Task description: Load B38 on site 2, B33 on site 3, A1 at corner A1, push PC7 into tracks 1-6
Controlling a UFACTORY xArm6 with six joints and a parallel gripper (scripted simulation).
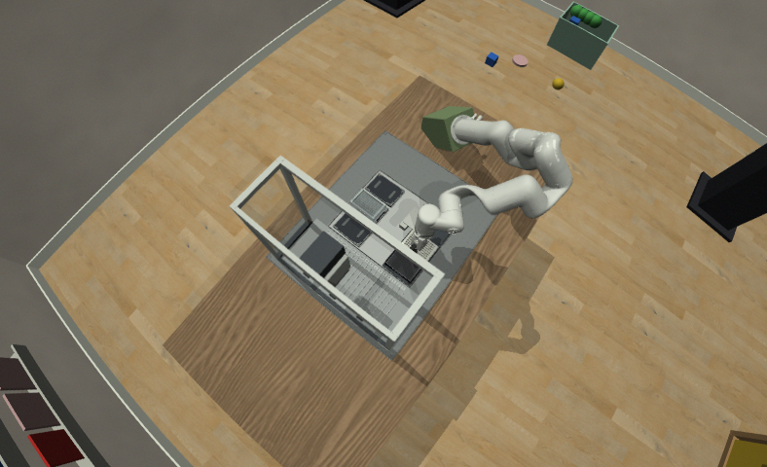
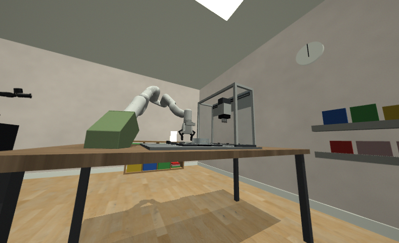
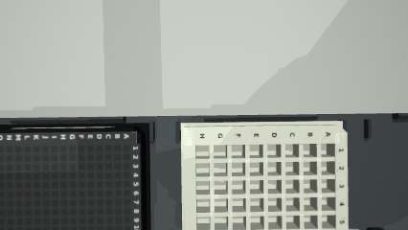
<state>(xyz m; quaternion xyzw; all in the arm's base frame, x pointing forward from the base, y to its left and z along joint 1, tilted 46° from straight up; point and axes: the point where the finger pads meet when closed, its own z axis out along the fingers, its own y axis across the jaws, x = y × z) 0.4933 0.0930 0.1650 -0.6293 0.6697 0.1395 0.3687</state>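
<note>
The carrier PC7 (image 3: 165, 196) lies on the pale apron (image 1: 378, 252). The white 96-well plate B38 (image 3: 283, 159) (image 1: 426, 249) is on its middle site, about level with the black 384-well plate B33 (image 3: 67, 182) (image 1: 403, 267) on site 3. B38's A1 corner is at its upper right in the wrist view; the carrier's corner mark is not readable. Site 1 is partly hidden in the top view by my gripper (image 2: 187, 138), which is open above B38, its tips outside the wrist view. Block B83 (image 1: 368, 203) is in the middle nest. The outer nests, S1 (image 1: 383, 188) and S3 (image 1: 350, 228), look empty.
The instrument's pale frame (image 1: 344, 203) (image 2: 235, 115) stands over the rails (image 1: 370, 287), with its bars close beside my wrist in the top view. A pipetting head (image 2: 224, 109) hangs inside it. A small pale block (image 1: 404, 226) is between the nests and the carrier.
</note>
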